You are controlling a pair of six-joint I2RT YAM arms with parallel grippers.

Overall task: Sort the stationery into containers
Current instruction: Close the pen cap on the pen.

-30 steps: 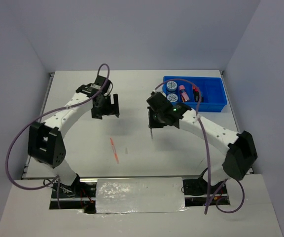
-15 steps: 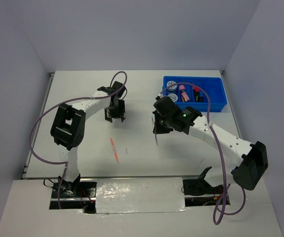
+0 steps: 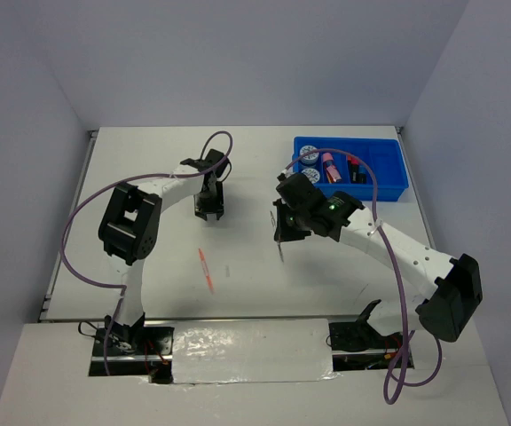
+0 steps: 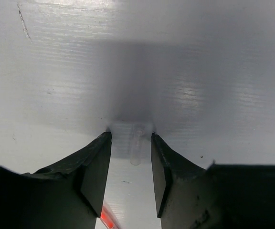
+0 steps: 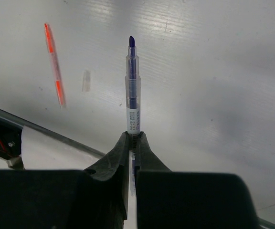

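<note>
No writing legible.
The clear-barrelled pen [image 5: 132,90] carries a white printed label [image 5: 133,122] low on its barrel, its small characters too blurred to read.

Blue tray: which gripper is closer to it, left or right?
Right. The right gripper, shut on a blue pen, hangs off the blue tray's near left corner; the left gripper is farther left, across the table's middle.
</note>
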